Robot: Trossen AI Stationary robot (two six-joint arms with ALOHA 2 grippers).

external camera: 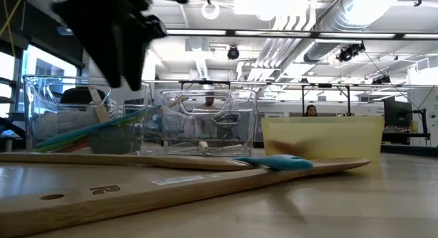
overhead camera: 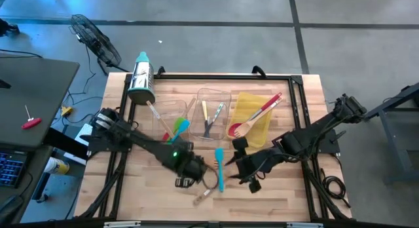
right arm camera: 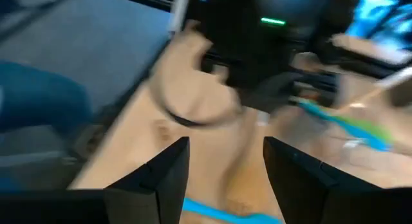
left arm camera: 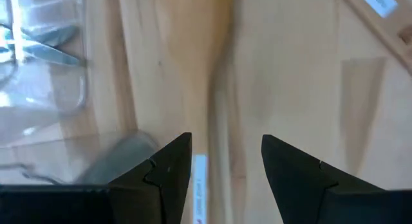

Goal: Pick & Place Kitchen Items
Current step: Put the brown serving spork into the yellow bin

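Three bins sit in a row at the back of the wooden counter (overhead camera: pixel 288 189): two clear, one yellow. Left clear bin (overhead camera: pixel 171 116) holds two spatulas, one green (overhead camera: pixel 175 132) and one teal-headed (overhead camera: pixel 182 126), plus a pale-handled utensil leaning out toward the steel cylinder (overhead camera: pixel 141 77). Middle clear bin (overhead camera: pixel 213 110) holds about three small utensils, too small to tell which kind. Yellow bin (overhead camera: pixel 254 116) holds two: a red spoon (overhead camera: pixel 245 120) and a wooden fork (overhead camera: pixel 260 118).

Loose on the counter: one teal spatula (overhead camera: pixel 219 169) between the two hands, and one wooden utensil (overhead camera: pixel 203 195) just in front of the left hand; low view shows a second long wooden handle (external camera: pixel 123 160) lying beside the teal one.

Left hand (overhead camera: pixel 185 181) hangs low over the counter near centre front, fingers (left arm camera: pixel 168 166) spread apart, nothing between them, a wooden handle (left arm camera: pixel 199 82) directly below the gap. Right hand (overhead camera: pixel 251 183) sits just right of the teal spatula, fingers (right arm camera: pixel 168 166) spread, pinching nothing; the teal spatula's handle (right arm camera: pixel 219 212) lies under its gap.
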